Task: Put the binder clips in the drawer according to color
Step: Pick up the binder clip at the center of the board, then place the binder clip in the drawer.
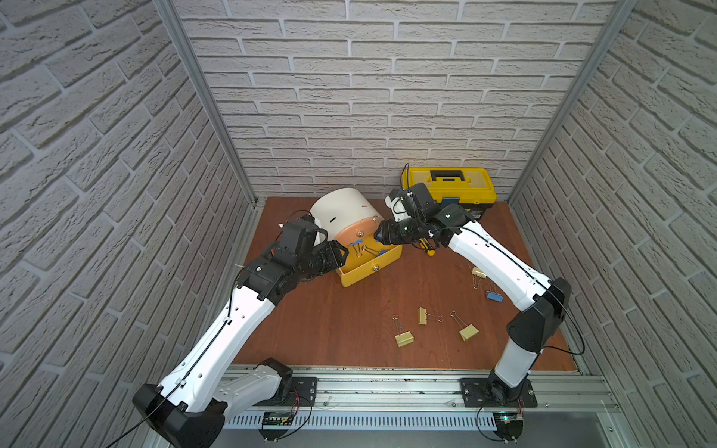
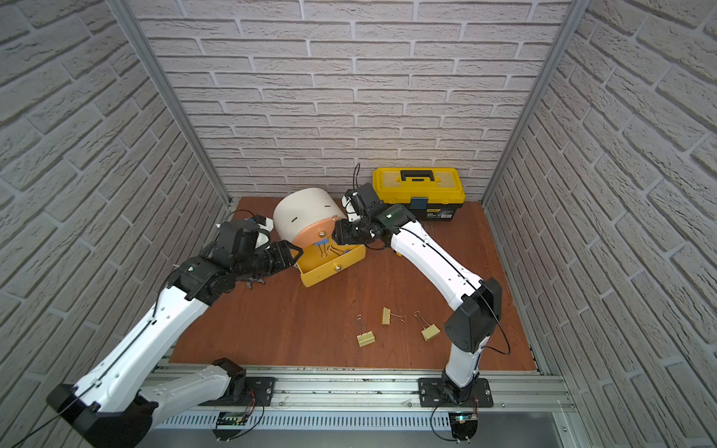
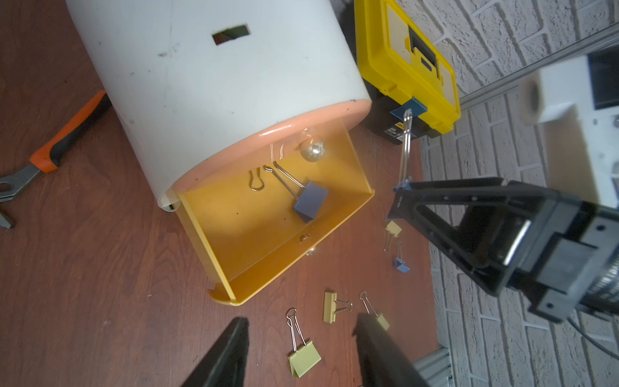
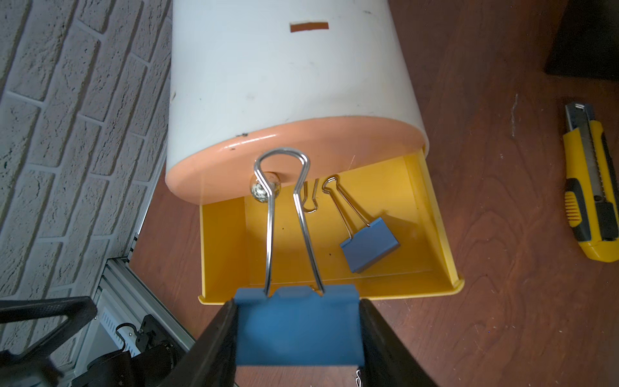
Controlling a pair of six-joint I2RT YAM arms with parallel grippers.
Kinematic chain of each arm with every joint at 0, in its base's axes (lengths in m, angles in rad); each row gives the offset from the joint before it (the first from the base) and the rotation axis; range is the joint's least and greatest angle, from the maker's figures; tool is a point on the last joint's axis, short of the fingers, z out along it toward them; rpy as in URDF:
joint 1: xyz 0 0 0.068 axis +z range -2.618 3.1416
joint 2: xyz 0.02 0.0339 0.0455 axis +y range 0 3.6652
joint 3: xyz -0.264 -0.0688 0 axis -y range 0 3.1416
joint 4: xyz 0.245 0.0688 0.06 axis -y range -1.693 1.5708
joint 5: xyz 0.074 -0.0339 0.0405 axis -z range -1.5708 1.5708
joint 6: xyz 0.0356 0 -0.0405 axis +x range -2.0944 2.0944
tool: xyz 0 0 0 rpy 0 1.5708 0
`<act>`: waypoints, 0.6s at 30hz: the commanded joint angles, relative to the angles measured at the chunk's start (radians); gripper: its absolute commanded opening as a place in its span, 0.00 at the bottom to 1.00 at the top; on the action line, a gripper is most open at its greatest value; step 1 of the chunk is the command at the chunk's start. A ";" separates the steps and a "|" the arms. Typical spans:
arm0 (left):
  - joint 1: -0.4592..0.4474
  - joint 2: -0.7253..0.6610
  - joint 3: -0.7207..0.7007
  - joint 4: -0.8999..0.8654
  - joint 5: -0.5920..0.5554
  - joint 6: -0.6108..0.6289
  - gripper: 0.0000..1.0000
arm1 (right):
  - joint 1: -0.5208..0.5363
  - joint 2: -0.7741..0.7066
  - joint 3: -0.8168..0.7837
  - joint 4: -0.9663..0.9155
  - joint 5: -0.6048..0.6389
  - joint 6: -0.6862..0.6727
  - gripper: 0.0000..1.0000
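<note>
Blue plastic is sitting between the fingers of the right gripper: they are clamping the held blue clip by the two ends of its body, and its silver wire handles are pointing out toward the cabinet. In the right wrist view this clip is hanging just in front of the yellow drawer, which is standing pulled out under the closed peach drawer.

Inside the yellow drawer a second blue clip is lying near one side wall, with its handles pointing toward the cabinet. One more wire handle is showing beside it, and its blue body is showing just below the peach front.

In both top views the left gripper is hovering at the side of the yellow drawer. In the left wrist view its fingers are standing apart and nothing is between them.

On the brown table three yellow clips are lying in a loose group near the front. Nearer to the right arm, another yellow clip and a loose blue clip are lying close together. A yellow-black toolbox is standing at the back wall, a utility knife is lying beside the cabinet, and orange-handled pliers are lying on its other side.
</note>
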 commanded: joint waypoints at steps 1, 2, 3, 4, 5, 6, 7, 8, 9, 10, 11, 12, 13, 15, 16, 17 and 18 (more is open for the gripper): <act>0.008 -0.027 -0.021 0.002 -0.015 0.007 0.56 | 0.009 0.005 0.030 0.041 -0.004 0.015 0.51; 0.008 -0.028 -0.024 0.002 -0.015 0.005 0.56 | 0.009 0.007 0.030 0.042 0.000 0.014 0.55; 0.008 -0.030 -0.026 0.002 -0.015 0.004 0.56 | 0.009 0.011 0.031 0.041 0.005 0.014 0.58; 0.008 -0.029 -0.027 0.002 -0.013 0.004 0.56 | 0.009 0.012 0.031 0.044 0.010 0.014 0.64; 0.008 -0.030 -0.027 0.002 -0.012 0.003 0.56 | 0.009 0.013 0.031 0.047 0.014 0.014 0.67; 0.008 -0.030 -0.027 0.002 -0.011 0.002 0.56 | 0.009 0.015 0.032 0.051 0.014 0.015 0.69; 0.008 -0.029 -0.027 0.001 -0.010 0.002 0.56 | 0.009 0.017 0.033 0.053 0.016 0.015 0.71; 0.008 -0.030 -0.027 0.003 -0.009 0.002 0.56 | 0.009 0.020 0.040 0.055 0.017 0.016 0.73; 0.008 -0.030 -0.027 0.002 -0.010 0.002 0.56 | 0.009 0.024 0.045 0.055 0.019 0.017 0.74; 0.008 -0.028 -0.027 0.003 -0.009 0.002 0.56 | 0.009 0.027 0.051 0.053 0.020 0.017 0.74; 0.008 -0.027 -0.026 0.003 -0.008 0.002 0.56 | 0.009 0.031 0.059 0.052 0.022 0.017 0.74; 0.008 -0.026 -0.025 0.002 -0.009 0.002 0.56 | 0.008 0.033 0.067 0.050 0.023 0.016 0.74; 0.008 -0.028 -0.023 0.001 -0.009 0.003 0.56 | 0.009 0.033 0.074 0.048 0.026 0.014 0.74; 0.008 -0.028 -0.018 -0.001 -0.010 0.005 0.56 | 0.007 0.030 0.082 0.047 0.041 0.008 0.74; 0.008 -0.026 -0.018 -0.003 -0.009 0.008 0.56 | 0.005 0.025 0.081 0.045 0.049 0.004 0.74; 0.008 -0.023 -0.012 -0.005 -0.010 0.010 0.56 | 0.001 0.021 0.084 0.040 0.057 0.001 0.74; 0.008 -0.022 -0.008 -0.007 -0.009 0.013 0.56 | -0.003 0.016 0.083 0.034 0.062 -0.004 0.74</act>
